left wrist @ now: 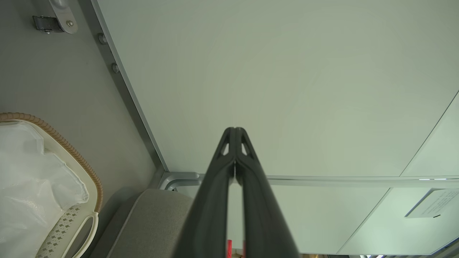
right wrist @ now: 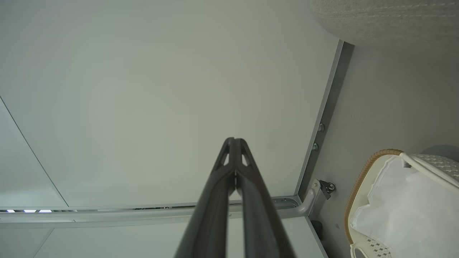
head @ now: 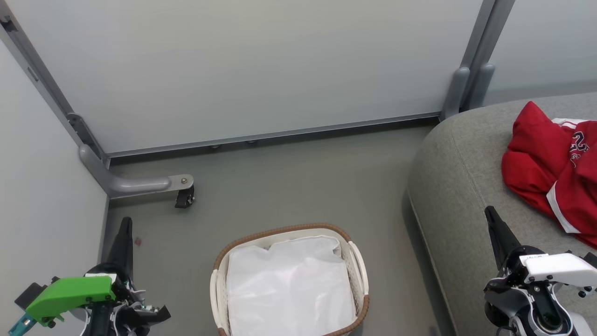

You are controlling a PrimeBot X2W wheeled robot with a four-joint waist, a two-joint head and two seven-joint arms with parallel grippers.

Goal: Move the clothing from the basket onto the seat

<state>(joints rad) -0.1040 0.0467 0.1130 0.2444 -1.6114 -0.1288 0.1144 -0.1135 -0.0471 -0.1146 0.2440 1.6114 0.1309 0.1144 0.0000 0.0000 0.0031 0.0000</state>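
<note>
The soft bright red clothing, trimmed with white stripes and printed with white lettering, lies crumpled in a heap on the large grey fabric-upholstered seat, at the right edge of the head view and well back from the cushion's rounded front corner. To the left of the seat, apart from it on the grey floor, stands the oval white plastic basket with its brown woven rim and white handles; inside it shows the rumpled white fabric liner, with no red fabric visible in it. The right end effector hangs over the seat's front part, near the clothing but not touching it, its two long dark fingers pressed together and holding nothing; the right wrist view shows that right end effector closed to a point, with the basket at its lower right and the seat at its top right. The left end effector sits left of the basket above the floor, likewise closed and empty; the left wrist view shows the left end effector with tips meeting, the basket and seat alongside. Behind everything rises a pale grey partition panel in a metal frame, with a grey metal foot carrying a small black caster resting on the floor.
</note>
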